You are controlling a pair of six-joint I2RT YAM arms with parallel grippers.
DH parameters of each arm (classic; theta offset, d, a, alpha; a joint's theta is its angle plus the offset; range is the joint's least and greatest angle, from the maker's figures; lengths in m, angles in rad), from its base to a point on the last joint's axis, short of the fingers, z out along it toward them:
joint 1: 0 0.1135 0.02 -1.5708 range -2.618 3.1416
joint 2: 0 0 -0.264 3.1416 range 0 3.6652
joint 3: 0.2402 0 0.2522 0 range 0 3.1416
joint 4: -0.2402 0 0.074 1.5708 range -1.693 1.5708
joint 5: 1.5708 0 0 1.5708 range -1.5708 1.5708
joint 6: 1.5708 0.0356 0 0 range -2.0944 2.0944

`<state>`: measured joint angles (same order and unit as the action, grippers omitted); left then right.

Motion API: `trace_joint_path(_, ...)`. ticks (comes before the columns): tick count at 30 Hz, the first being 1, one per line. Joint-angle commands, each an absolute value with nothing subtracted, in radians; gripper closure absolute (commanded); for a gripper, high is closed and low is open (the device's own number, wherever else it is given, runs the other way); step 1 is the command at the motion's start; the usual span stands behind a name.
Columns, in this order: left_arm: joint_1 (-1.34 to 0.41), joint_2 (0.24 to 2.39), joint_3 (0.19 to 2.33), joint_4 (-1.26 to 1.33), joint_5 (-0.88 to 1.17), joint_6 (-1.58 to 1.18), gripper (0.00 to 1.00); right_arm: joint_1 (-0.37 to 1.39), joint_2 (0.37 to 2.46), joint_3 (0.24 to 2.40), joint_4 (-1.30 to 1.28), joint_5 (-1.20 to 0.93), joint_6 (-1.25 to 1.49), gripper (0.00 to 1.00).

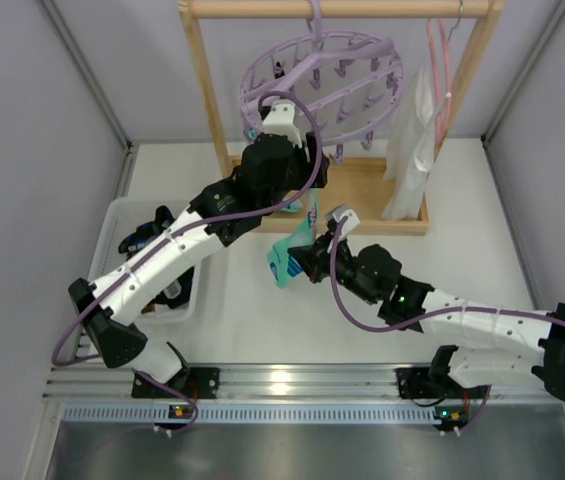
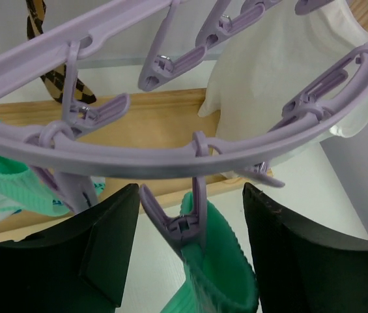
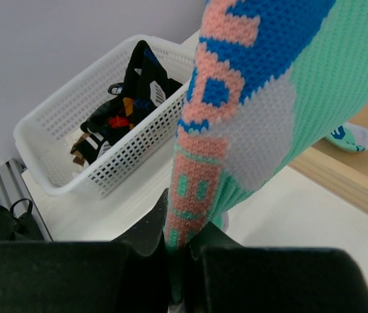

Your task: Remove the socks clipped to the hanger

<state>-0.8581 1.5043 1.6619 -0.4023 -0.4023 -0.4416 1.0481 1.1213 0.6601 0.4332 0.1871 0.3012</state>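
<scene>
Pinching the teal sock (image 3: 262, 98), the right end effector (image 3: 177, 251) grips it; the left end effector (image 2: 190, 225) gapes around its peg (image 2: 182, 228). Already several socks (image 3: 125, 104) lie in the basket (image 3: 47, 140); a brown check sock (image 2: 58, 83) hangs unremoved.

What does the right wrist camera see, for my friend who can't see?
The right gripper pinches the middle of a teal green sock with orange, blue and grey patterns. Behind it, a white basket holds dark socks.

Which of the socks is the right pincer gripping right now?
The teal sock with the coral, blue and grey pattern, pinched around its middle by the right pincer. The dark socks lie in the white basket.
</scene>
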Motion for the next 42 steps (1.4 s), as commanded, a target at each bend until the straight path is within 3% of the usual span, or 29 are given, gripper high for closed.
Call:
trace_joint_path(1, -0.861, 1.531, 1.735, -0.347, -0.436, -0.414, 0.32, 1.074, 1.124, 0.663, 0.456, 0.189, 0.313, 1.0)
trace_joint_path(8, -0.861, 1.562, 1.77, -0.347, -0.5, -0.382, 0.39, 1.075, 1.132, 0.65, 0.46, 0.192, 0.313, 1.0)
trace_joint_path(12, -0.861, 1.566, 1.773, -0.345, -0.508, -0.382, 0.62, 1.077, 1.126, 0.646, 0.462, 0.192, 0.314, 1.0)
trace_joint_path(13, -0.861, 1.569, 1.776, -0.345, -0.508, -0.382, 0.72, 1.077, 1.124, 0.644, 0.462, 0.192, 0.311, 1.0)
trace_joint_path(16, -0.861, 1.58, 1.789, -0.345, -0.505, -0.377, 0.83, 1.077, 1.12, 0.634, 0.46, 0.195, 0.311, 1.0)
trace_joint_path(22, -0.861, 1.586, 1.804, -0.344, -0.509, -0.367, 0.86, 1.077, 1.063, 0.529, 0.476, 0.204, 0.339, 1.0)
trace_joint_path(25, -0.861, 1.58, 1.787, -0.348, -0.48, -0.368, 0.72, 1.077, 1.019, 0.468, 0.459, 0.219, 0.348, 1.0)
trace_joint_path(26, -0.861, 1.565, 1.778, -0.347, -0.473, -0.376, 0.51, 1.077, 1.009, 0.463, 0.448, 0.233, 0.348, 1.0)
trace_joint_path(28, -0.861, 1.543, 1.738, -0.35, -0.472, -0.376, 0.3, 1.077, 0.991, 0.466, 0.402, 0.244, 0.342, 1.0)
trace_joint_path(33, -0.861, 1.387, 1.588, -0.37, -0.59, -0.371, 0.04, 1.075, 0.989, 0.512, 0.321, 0.25, 0.321, 1.0)
trace_joint_path(42, -0.859, 1.076, 1.462, -0.768, -1.0, -0.474, 0.02, 1.075, 1.138, 0.777, 0.296, 0.048, 0.261, 1.0)
